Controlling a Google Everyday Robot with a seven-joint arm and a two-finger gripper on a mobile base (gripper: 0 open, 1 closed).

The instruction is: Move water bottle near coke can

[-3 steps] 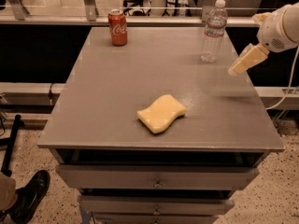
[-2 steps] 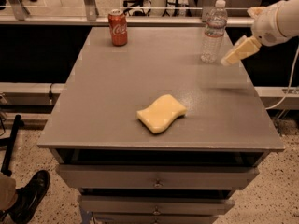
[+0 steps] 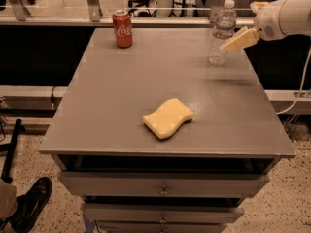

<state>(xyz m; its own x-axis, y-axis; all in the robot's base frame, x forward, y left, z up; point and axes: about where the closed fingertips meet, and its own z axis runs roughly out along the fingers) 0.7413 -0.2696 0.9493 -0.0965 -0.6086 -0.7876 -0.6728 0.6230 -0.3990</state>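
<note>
The water bottle (image 3: 220, 33) is clear with a white cap and stands upright at the table's far right. The coke can (image 3: 123, 29) is red and stands upright at the far left, well apart from the bottle. My gripper (image 3: 239, 28) reaches in from the right at bottle height. It is open. One cream finger (image 3: 239, 40) lies right by the bottle's right side and the other shows higher up behind it. The bottle is not enclosed.
A yellow sponge (image 3: 167, 118) lies on the grey table (image 3: 112, 106) near the front middle. Drawers sit under the tabletop. A rail and glass partition run behind the table. A person's shoe (image 3: 30, 203) is on the floor at lower left.
My gripper has moved left and a little up, from beside the table's right edge to right next to the water bottle. The bottle, can and sponge have not moved.
</note>
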